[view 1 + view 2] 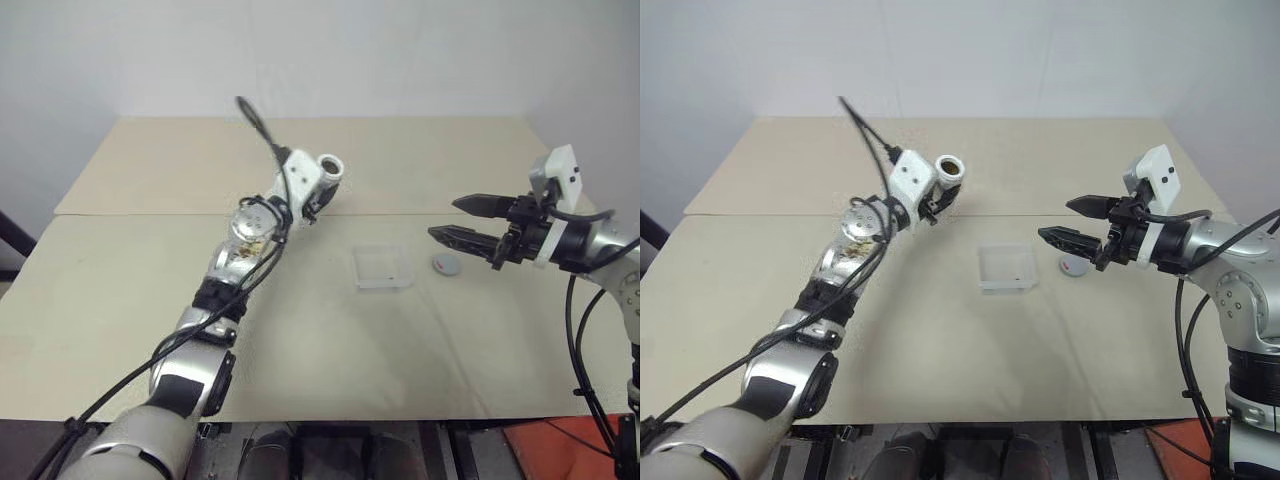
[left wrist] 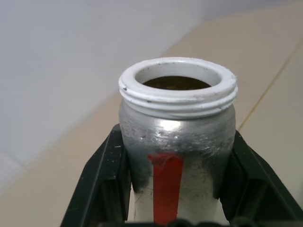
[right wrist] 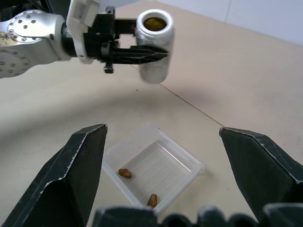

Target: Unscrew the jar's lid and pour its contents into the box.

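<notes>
Left gripper (image 3: 142, 53) clamped on the open jar (image 3: 154, 45), held upright in the air above the table (image 1: 150, 300) behind the box (image 3: 154, 168), which holds two brown bits (image 3: 125, 173); right gripper (image 1: 462, 222) wide open, empty, hovering by the lid (image 1: 446, 264) lying right of the box.
</notes>
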Action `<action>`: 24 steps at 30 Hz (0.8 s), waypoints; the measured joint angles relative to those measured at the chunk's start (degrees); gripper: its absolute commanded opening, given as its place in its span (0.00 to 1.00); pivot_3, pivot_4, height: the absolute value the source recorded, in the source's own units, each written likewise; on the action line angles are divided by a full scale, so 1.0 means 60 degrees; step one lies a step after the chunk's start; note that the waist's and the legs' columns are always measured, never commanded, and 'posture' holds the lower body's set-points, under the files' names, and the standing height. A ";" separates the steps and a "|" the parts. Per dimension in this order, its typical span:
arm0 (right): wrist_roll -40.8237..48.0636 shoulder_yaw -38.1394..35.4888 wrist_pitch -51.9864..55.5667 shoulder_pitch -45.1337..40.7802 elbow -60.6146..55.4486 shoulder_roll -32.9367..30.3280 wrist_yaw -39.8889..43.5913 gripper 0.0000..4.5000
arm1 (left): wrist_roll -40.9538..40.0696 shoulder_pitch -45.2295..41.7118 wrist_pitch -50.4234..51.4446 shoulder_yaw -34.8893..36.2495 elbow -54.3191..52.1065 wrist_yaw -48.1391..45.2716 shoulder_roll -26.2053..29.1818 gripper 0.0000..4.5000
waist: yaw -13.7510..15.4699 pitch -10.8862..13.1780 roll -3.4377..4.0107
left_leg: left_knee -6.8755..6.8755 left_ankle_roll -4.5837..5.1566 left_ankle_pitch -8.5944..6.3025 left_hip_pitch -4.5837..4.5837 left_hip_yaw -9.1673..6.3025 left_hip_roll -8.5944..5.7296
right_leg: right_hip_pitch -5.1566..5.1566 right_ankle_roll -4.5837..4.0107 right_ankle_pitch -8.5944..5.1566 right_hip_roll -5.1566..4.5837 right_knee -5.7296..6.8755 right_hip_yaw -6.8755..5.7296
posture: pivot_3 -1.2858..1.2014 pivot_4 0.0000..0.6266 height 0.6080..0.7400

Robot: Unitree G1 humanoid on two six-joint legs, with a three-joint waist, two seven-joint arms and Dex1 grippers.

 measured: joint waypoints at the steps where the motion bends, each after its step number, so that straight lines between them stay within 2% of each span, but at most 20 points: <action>1: 0.0037 -0.0007 0.0005 0.0059 -0.0002 -0.0002 0.0019 0.98 | -0.0283 0.0330 0.0416 0.0176 -0.0294 -0.0060 -0.0055 0.45 | 0.0000 0.0000 0.0000 | 0.0000 0.0000 0.0000 0.0001 -0.0001 0.0000 | 0.0000 0.0000 0.0000 0.0000 0.0003 0.0000 | 0.52 0.24 1.00; 4: 0.0076 -0.0031 0.0013 0.0156 -0.0006 -0.0006 0.0069 0.98 | -0.0516 0.1138 0.0628 0.0326 -0.0825 -0.0059 -0.0053 0.45 | 0.0010 0.0000 0.0000 | -0.0001 0.0000 0.0000 0.0006 0.0000 -0.0002 | 0.0002 -0.0001 0.0000 0.0000 0.0006 0.0004 | 0.52 0.24 1.00; 9: 0.0071 -0.0037 0.0011 0.0122 -0.0001 -0.0004 0.0022 0.98 | -0.0541 0.2125 -0.0097 0.0466 -0.1167 0.0114 -0.0150 0.45 | 0.0047 0.0000 0.0000 | 0.0000 0.0000 0.0000 0.0010 -0.0002 -0.0003 | 0.0008 -0.0002 0.0001 -0.0004 0.0007 0.0006 | 0.52 0.24 1.00; 16: 0.0062 -0.0035 0.0010 0.0078 0.0010 0.0003 -0.0063 0.98 | -0.0539 0.2632 -0.0799 0.0463 -0.1278 0.0030 -0.0307 0.45 | 0.0038 0.0000 0.0000 | -0.0001 0.0001 -0.0001 0.0012 -0.0002 -0.0005 | 0.0009 -0.0002 0.0001 -0.0004 0.0007 0.0007 | 0.52 0.24 1.00; 17: 0.0062 -0.0035 0.0010 0.0077 0.0010 0.0003 -0.0066 1.00 | -0.0534 0.2632 -0.0792 0.0462 -0.1273 0.0029 -0.0305 0.61 | 0.0034 0.0000 0.0000 | -0.0001 0.0001 -0.0001 0.0014 -0.0001 -0.0005 | 0.0011 -0.0003 0.0001 -0.0004 0.0007 0.0010 | 0.52 0.24 1.00; 18: 0.0062 -0.0035 0.0010 0.0078 0.0010 0.0003 -0.0070 1.00 | -0.0534 0.2633 -0.0779 0.0462 -0.1267 0.0030 -0.0305 0.65 | 0.0032 0.0000 0.0001 | -0.0002 0.0001 -0.0001 0.0014 -0.0001 -0.0004 | 0.0010 -0.0003 0.0002 -0.0004 0.0007 0.0010 | 0.52 0.24 1.00; 23: 0.0062 -0.0033 0.0010 0.0092 -0.0003 0.0003 -0.0109 1.00 | -0.0533 0.2630 -0.0518 0.0475 -0.1024 0.0085 -0.0295 0.99 | 0.0030 0.0000 0.0000 | -0.0004 0.0002 -0.0002 0.0014 -0.0001 -0.0004 | 0.0009 -0.0002 0.0001 -0.0004 0.0007 0.0011 | 0.52 0.24 1.00; 24: 0.0062 -0.0033 0.0010 0.0105 -0.0007 0.0004 -0.0114 1.00 | -0.0532 0.2629 -0.0473 0.0475 -0.1004 0.0088 -0.0287 1.00 | 0.0031 0.0000 0.0000 | -0.0004 0.0002 -0.0002 0.0015 -0.0002 -0.0004 | 0.0009 -0.0002 0.0002 -0.0004 0.0007 0.0011 | 0.52 0.24 1.00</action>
